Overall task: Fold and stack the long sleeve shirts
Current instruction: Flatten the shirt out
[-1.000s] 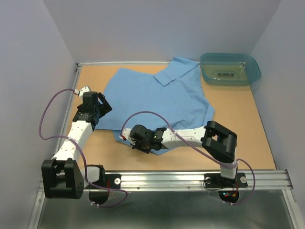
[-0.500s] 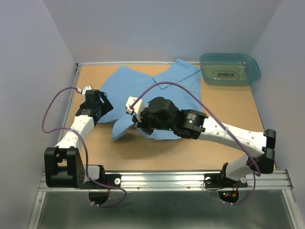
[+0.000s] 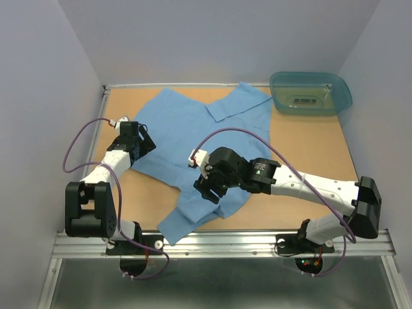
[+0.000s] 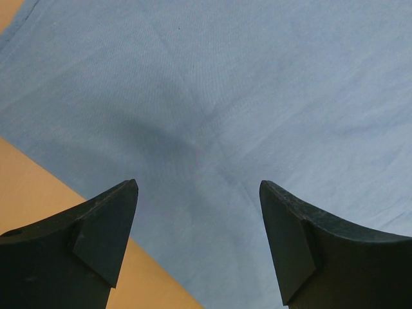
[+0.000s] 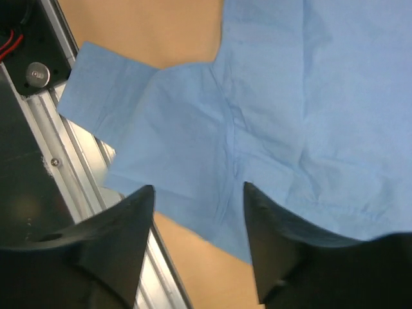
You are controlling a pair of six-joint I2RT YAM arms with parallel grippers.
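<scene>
Now the left gripper (image 4: 198, 185) and right gripper (image 5: 197, 188) are hanging open above the shirt (image 3: 193, 129)

Leftmost, the left gripper is hovering low over the shirt's left edge, its jaws standing wide apart and gripping nothing. Only blue cloth and a strip of bare table (image 3: 309, 161) are showing between them. The shirt is lying spread across the middle of the table with its collar (image 3: 225, 106) toward the right. One sleeve (image 3: 193, 215) is trailing toward the near edge, its cuff (image 3: 170, 228) reaching the rail (image 3: 244, 241). The right gripper is hanging over that sleeve's upper part, jaws parted and empty — the cloth is lying loose beneath them. Far right, a tub (image 3: 311, 93) is sitting near the shirt's far corner.
</scene>
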